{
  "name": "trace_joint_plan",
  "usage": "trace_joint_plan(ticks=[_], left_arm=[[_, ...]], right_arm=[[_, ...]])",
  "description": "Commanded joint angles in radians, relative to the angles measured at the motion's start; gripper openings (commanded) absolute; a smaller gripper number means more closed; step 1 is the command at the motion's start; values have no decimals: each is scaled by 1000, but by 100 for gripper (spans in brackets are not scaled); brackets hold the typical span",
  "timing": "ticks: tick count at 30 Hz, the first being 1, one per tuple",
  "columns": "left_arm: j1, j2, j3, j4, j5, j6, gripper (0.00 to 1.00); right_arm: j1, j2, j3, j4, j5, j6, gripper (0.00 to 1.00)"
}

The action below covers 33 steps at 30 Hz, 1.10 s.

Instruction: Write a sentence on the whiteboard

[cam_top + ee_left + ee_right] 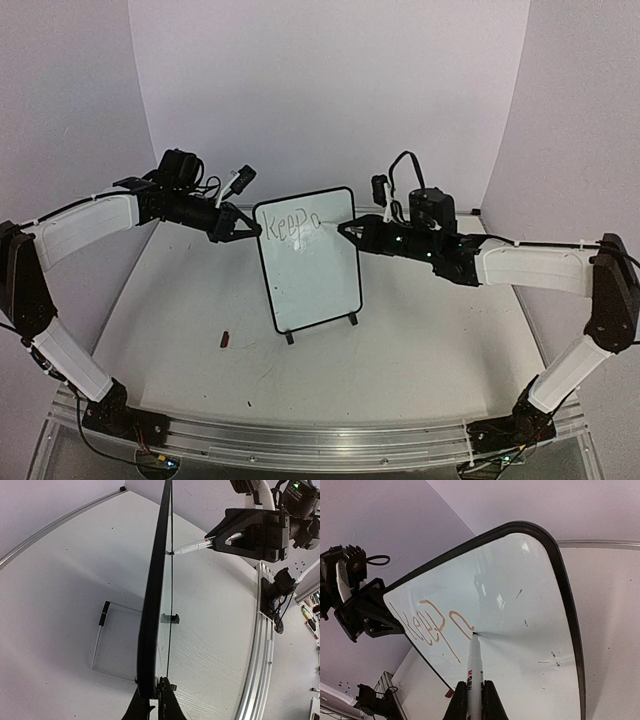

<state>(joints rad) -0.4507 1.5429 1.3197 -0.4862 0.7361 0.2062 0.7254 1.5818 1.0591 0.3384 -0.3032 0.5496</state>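
Two arms reach in at the whiteboard (310,265) from either side. The board stands upright on its two black feet near the middle of the table (420,350), face toward the arm bases and turned slightly. Left gripper (250,228) is at the board's upper left edge, pinching the frame. In the left wrist view the board rises edge-on from between its fingers (137,710). Right gripper (348,229) is at the upper right side, clamped on a marker (474,665) whose white barrel sticks out forward between the jaws. The marker tip touches the board surface at the end of the last stroke. The sentence (288,226) is only partly there: "Keep" plus one looped letter, on one line across the top. Strokes look reddish-brown in the right wrist view. A few small dark specks sit on the board beyond the tip. A small dark object (226,340) lies on the table left of the feet, apart from them, too small to tell what it is.
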Motion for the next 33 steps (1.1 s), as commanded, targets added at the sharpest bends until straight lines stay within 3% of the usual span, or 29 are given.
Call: trace_joint_plan(ticks=[1,23,33], left_arm=[[-19,2,-2,-43,-54,55,0],[-19,2,-2,-42,-54,55,0],[-20,7,-2,-44,-54,56,0]], right_arm=[[-4,-13,57,21,47,-15,0],[-4,-23,-81,21,55,25,0],[3,15,-32,30,-51,25,0]])
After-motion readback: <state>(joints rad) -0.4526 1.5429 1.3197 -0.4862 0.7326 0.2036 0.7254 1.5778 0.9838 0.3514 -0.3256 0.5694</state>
